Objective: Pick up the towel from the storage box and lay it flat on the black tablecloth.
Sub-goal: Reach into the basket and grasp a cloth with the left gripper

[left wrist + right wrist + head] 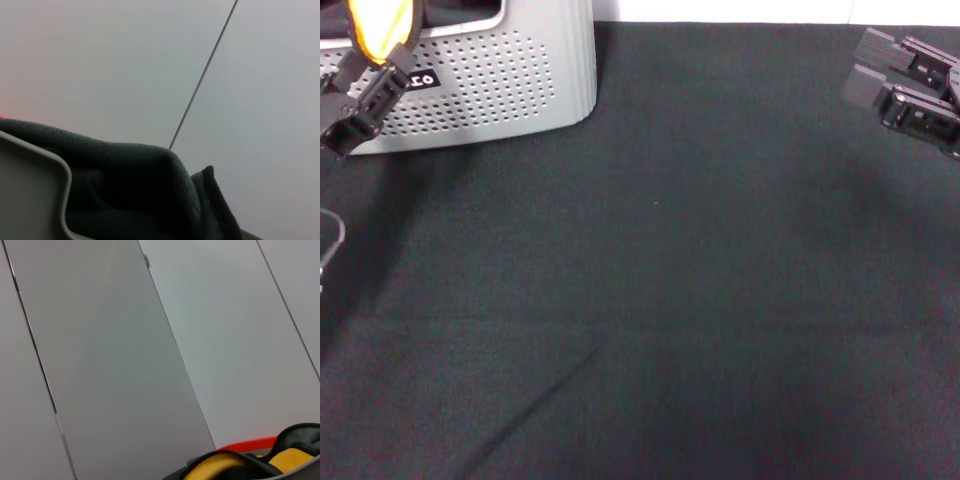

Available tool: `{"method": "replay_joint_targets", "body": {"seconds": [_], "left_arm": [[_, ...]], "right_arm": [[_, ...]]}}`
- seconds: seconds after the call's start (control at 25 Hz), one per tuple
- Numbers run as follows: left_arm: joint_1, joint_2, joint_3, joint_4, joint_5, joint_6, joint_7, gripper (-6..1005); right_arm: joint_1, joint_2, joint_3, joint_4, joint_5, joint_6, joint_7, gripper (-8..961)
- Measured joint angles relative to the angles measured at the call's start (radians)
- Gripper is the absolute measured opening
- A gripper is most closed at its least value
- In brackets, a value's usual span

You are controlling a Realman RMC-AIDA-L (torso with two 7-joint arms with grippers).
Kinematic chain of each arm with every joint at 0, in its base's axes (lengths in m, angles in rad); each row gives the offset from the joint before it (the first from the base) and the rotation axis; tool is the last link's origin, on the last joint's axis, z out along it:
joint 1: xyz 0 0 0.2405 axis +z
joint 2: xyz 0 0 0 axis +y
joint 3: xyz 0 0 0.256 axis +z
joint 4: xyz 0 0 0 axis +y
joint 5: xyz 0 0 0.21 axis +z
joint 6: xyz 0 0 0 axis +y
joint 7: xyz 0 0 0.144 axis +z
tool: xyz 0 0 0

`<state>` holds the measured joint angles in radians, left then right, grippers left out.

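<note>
The light grey perforated storage box (510, 80) stands at the far left on the black tablecloth (660, 300). The towel (382, 25), yellow-orange side out, is bunched in a peak at the box's opening. My left gripper (392, 55) reaches over the box's front wall and is open at the towel's lower fold. The left wrist view shows the towel's grey side (140, 175) humped inside the box rim (35, 190). My right gripper (882, 85) is open and empty, parked at the far right edge. The right wrist view shows a yellow fold of the towel (292, 460) far off.
A pale wall runs behind the table in both wrist views. A red strip (245, 445) shows behind the towel in the right wrist view. The tablecloth has a faint crease (560, 385) near the front left.
</note>
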<state>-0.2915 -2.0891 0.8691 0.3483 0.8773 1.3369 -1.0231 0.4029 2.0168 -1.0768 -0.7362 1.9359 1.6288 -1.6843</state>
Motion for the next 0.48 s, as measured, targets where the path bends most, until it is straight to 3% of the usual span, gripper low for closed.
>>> {"method": "replay_joint_targets", "body": {"seconds": [0.24,0.48], "left_arm": [[0.000,0.000,-0.002,-0.002,-0.002,0.005,-0.003,853],[0.003,0.000,-0.003,-0.002,-0.002,0.006,-0.006,617]], "right_arm": [[0.000,0.000,0.000,0.000,0.000,0.000,0.000,766],[-0.002,0.000,0.000,0.000,0.000,0.000,0.000,766]]}}
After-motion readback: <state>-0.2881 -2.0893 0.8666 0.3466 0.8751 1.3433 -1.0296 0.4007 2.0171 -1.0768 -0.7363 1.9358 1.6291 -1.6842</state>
